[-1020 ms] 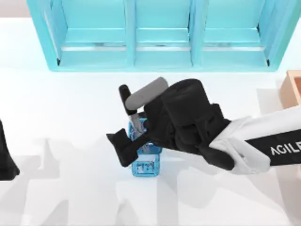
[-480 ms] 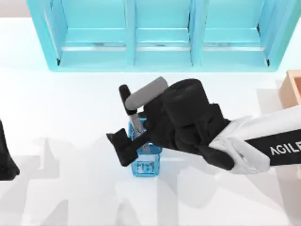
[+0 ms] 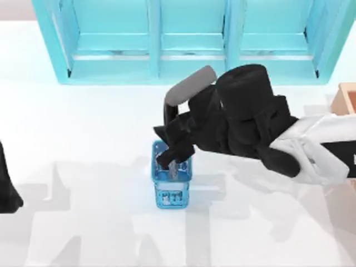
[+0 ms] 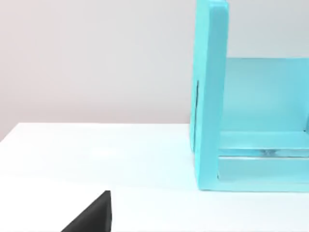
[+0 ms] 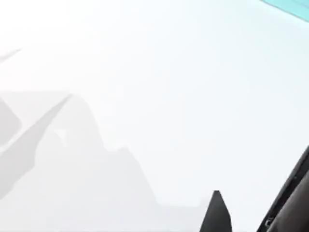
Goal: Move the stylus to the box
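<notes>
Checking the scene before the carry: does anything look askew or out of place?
Nothing spilled or damaged. The stylus leans tilted in the blue cup instead of lying in the box at the table's right edge, with the right claw over it.

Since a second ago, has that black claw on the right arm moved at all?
Yes. In the top view the right gripper has shifted toward the cyan shelf unit and to the right, though it hangs above the blue cup as before.

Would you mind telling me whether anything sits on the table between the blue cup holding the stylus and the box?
Nothing visible does. From the blue cup with the stylus to the box at the right edge, only the right arm's end effector hangs above bare table.
</notes>
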Available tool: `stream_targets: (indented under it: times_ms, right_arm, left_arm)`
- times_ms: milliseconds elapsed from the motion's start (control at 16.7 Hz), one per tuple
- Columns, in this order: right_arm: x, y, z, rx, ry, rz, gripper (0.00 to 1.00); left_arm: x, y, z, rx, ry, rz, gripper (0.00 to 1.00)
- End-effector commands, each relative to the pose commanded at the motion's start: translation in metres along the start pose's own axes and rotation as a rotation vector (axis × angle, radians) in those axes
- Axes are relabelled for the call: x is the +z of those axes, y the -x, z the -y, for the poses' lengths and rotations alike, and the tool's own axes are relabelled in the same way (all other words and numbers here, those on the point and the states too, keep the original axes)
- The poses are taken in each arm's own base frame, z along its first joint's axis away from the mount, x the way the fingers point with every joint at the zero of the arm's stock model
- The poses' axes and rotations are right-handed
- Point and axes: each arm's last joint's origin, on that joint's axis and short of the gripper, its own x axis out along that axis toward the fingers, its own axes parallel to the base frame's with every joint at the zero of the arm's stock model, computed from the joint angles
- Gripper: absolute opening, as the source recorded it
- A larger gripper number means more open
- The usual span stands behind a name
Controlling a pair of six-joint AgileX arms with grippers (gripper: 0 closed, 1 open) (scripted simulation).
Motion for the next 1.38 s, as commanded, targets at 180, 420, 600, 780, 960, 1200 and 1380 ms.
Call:
stream_targets:
  times_ms: [180,420,600,780,960,1200,1380]
  right_arm:
    - [0.019,0.039,0.020,-0.012,-0.020,-0.032,0.00]
    - [0.039,0.106,0.040,-0.039,-0.049,-0.070,0.00]
    - [0.049,0.145,0.049,-0.022,-0.041,-0.044,0.00]
    - [0.052,0.153,0.050,-0.013,-0.028,-0.032,0.00]
    - [0.051,0.152,0.049,-0.010,-0.031,-0.037,0.00]
    - [0.049,0.175,0.073,-0.072,-0.039,-0.026,0.00]
    - [0.043,0.218,0.106,-0.194,-0.065,0.007,0.00]
  left_arm:
    - [0.000,0.000,0.000,0.000,0.000,0.000,1.00]
    - [0.000,0.000,0.000,0.000,0.000,0.000,1.00]
    - [0.000,0.000,0.000,0.000,0.000,0.000,1.00]
    - [0.000,0.000,0.000,0.000,0.000,0.000,1.00]
    - [0.000,0.000,0.000,0.000,0.000,0.000,1.00]
    - [0.000,0.000,0.000,0.000,0.000,0.000,1.00]
    - [0.000,0.000,0.000,0.000,0.000,0.000,1.00]
